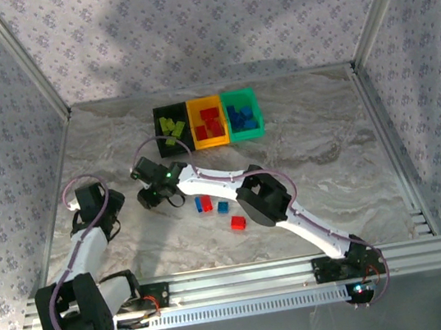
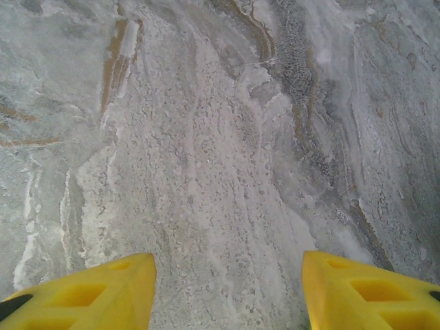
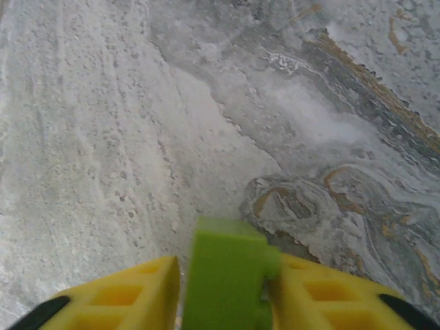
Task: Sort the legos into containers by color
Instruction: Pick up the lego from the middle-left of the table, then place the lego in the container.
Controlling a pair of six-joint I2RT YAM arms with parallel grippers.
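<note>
The three containers stand joined in a row at the back: a black bin (image 1: 157, 115) with lime legos, a yellow-orange bin (image 1: 193, 107) with red legos, and a teal bin (image 1: 250, 99) with blue legos. Loose on the table lie two blue legos (image 1: 223, 207) and two red legos (image 1: 237, 223). My right gripper (image 1: 159, 196) (image 3: 223, 265) reaches left of them, shut on a lime green lego (image 3: 223, 275) just above the marble. At the left of the table my left gripper (image 1: 106, 219) (image 2: 229, 265) stands open, with bare marble between its yellow fingers (image 2: 103, 292).
Aluminium frame posts (image 1: 379, 116) and patterned walls close in the marble table (image 1: 326, 149) on three sides. A slotted rail (image 1: 246, 281) runs along the near edge. My right arm (image 1: 263, 200) stretches diagonally across the table's middle.
</note>
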